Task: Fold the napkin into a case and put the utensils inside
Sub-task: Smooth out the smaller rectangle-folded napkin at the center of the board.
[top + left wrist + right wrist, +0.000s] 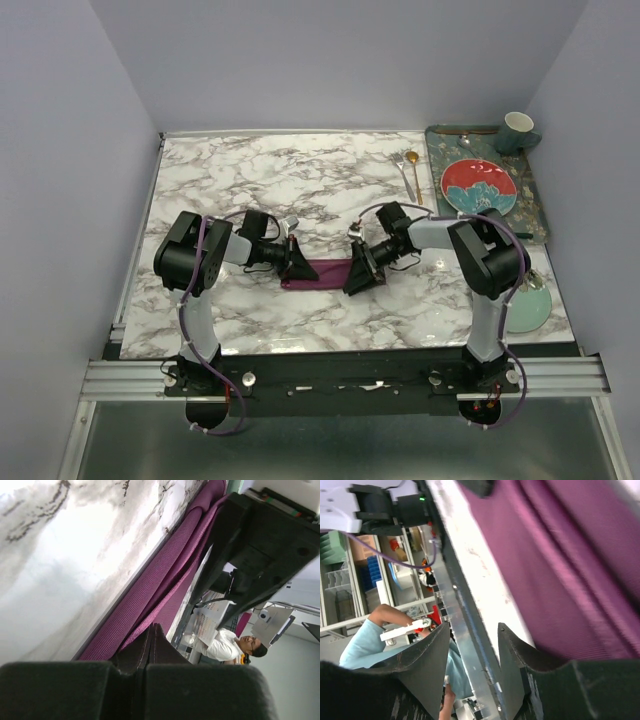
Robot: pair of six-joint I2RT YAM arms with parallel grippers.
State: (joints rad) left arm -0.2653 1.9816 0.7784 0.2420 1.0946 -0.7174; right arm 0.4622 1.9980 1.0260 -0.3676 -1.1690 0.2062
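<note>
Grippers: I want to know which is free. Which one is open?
The right gripper: its jaws stand apart, nothing between them. The left gripper is shut on the napkin.

Your left arm point(200, 262) and right arm point(482, 255) are showing black joint housings on pale grey links, with purple cables point(205, 238) looping alongside. The left gripper point(308, 270) and right gripper point(348, 280) are wearing matte black wedge fingers point(427, 655), and silver screws point(248, 379) are dotting the black base rail point(345, 382).

I was operating in a robotics lab. Indicators: plain lavender booth walls point(60, 150) and an aluminium rail point(340, 376) across the bottom of the top view; shelving with parts bins point(340, 575) at upper left of the right wrist view.
</note>
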